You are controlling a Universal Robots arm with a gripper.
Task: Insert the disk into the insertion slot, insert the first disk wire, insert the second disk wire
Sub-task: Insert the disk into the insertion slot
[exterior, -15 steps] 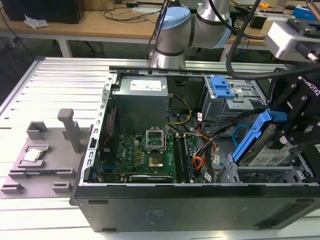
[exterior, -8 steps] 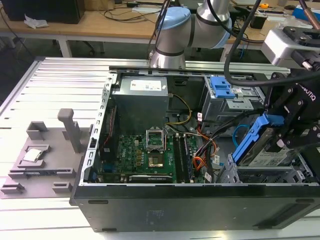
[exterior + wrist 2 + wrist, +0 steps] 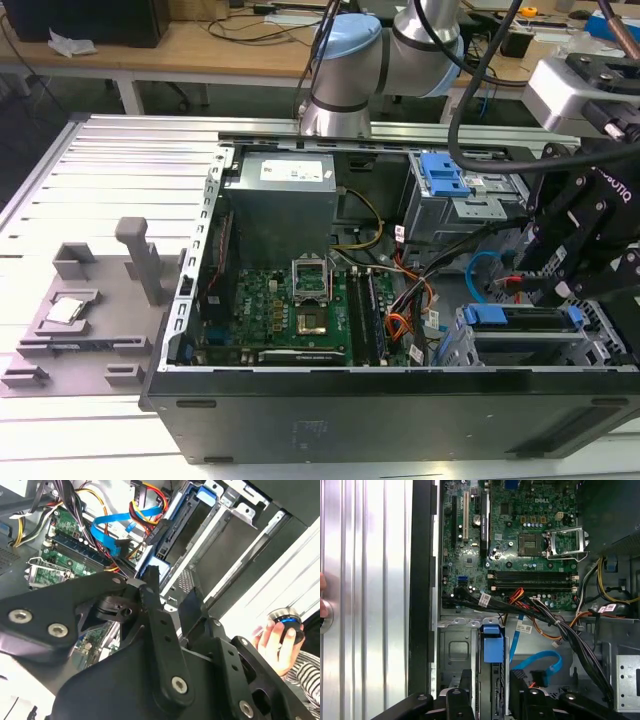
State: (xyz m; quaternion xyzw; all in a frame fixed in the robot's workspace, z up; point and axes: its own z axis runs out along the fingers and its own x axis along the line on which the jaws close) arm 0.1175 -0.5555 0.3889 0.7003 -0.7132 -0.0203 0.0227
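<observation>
The arm [image 3: 345, 60] reaches over the back of the open computer case [image 3: 400, 410] and bends down at the exterior view's right, its black wrist hanging low over the drive bays. The disk [image 3: 487, 315] sits in the insertion slot [image 3: 452, 345], the low silver cage in the case's corner at the exterior view's lower right. Its blue carrier tab [image 3: 491, 644] faces the wrist in the first wrist view.

Room there is tight. Sheet-metal cage walls stand on both sides, the case's side wall is close by, and a black cable bundle [image 3: 572, 640] runs just beside the bay. The taller grey cage with the blue latch [image 3: 444, 175] stands behind, apart from the wrist.

The jaws are apart, with one of the fingers [image 3: 466, 687] to each side of the carrier's edge, gripping nothing that I can see. The second disk wire [image 3: 542, 659] loops just beside one finger, its dark plug near the tip. Whether the plug is seated I cannot tell.

A person's hand [image 3: 272, 640] holds a round knob out past the case.
</observation>
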